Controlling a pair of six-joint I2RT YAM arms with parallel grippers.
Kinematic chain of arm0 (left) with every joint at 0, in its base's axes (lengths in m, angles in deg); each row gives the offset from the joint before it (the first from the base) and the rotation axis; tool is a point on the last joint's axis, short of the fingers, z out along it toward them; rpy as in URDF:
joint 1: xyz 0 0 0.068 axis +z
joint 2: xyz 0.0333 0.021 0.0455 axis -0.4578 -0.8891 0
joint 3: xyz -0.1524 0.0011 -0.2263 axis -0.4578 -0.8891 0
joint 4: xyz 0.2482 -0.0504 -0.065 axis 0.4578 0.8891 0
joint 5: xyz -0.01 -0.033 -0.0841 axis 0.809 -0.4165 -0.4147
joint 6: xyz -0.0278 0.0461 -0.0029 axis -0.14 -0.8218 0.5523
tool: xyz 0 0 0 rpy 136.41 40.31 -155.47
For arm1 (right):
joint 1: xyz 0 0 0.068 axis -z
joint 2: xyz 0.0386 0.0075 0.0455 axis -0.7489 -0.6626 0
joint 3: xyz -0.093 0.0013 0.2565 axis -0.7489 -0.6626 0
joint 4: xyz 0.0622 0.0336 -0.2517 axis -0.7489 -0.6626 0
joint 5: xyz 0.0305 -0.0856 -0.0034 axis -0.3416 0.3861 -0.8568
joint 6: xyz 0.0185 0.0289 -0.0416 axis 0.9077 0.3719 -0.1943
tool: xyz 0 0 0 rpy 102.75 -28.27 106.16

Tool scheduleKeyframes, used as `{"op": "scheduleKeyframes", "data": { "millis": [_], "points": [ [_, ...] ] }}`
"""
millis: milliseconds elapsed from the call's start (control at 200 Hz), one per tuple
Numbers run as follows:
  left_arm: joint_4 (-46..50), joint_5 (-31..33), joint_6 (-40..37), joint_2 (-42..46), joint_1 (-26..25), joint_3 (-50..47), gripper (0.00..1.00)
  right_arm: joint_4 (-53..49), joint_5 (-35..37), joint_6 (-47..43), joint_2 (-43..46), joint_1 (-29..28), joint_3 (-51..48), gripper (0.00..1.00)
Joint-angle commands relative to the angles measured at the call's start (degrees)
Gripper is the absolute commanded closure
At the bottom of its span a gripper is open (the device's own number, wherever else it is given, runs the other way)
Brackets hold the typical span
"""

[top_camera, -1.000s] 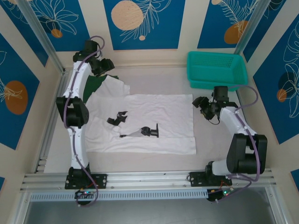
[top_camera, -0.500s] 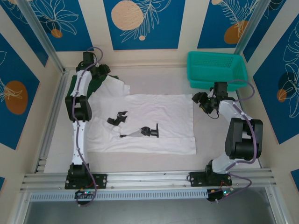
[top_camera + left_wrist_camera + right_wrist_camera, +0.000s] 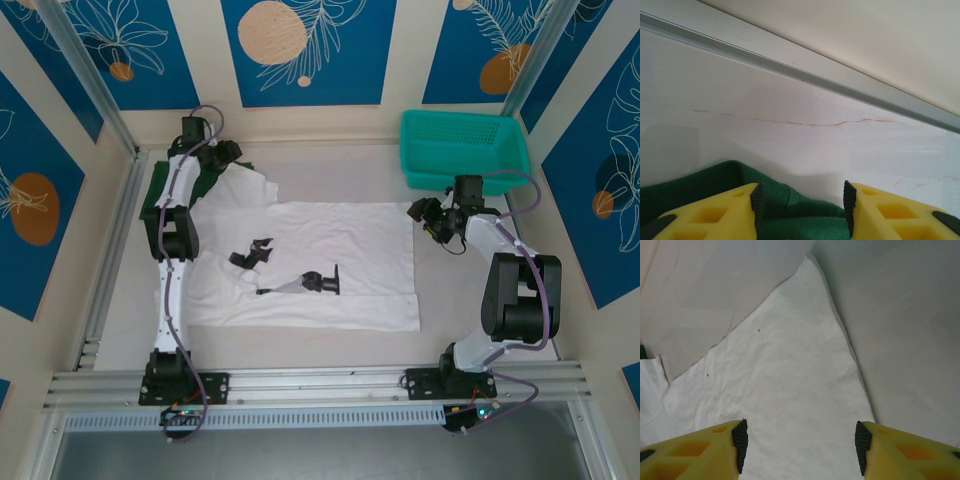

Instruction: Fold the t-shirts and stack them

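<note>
White t-shirt (image 3: 330, 250) spread flat at centre of top view; dark green t-shirt (image 3: 685, 190) bunched at upper left. Left gripper (image 3: 801, 205) part open just above green cloth's edge; right gripper (image 3: 800, 442) spread above white shirt's right corner.

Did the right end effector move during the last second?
Yes. In the top view, the right end effector has shifted a little toward the far side of the table, closer to the teal basket.
</note>
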Motion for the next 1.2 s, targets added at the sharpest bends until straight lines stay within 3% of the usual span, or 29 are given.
{"op": "scheduleKeyframes", "data": {
  "millis": [0,245,620,925,1195],
  "points": [
    [0.19,-3.41,-2.30,1.23,-0.33,1.77,0.54,-0.17,-1.52,-0.27,-0.69,-0.20,-0.08,0.39],
    [1.56,-4.54,-4.74,2.22,-0.42,0.52,0.59,-0.44,-1.98,-0.37,-0.26,0.32,-1.12,0.39],
    [5.91,-1.35,-12.61,5.20,-0.46,0.09,0.57,-0.08,-2.93,-0.14,0.28,0.76,-1.93,0.39],
    [7.01,0.18,-14.83,6.92,-0.50,-2.49,0.60,-0.07,-3.55,0.06,0.45,0.85,-2.34,0.39],
    [9.05,2.19,-16.87,6.37,-0.51,-2.77,0.56,-0.09,-4.00,-0.12,0.44,0.90,-2.59,0.39]
  ]
}}
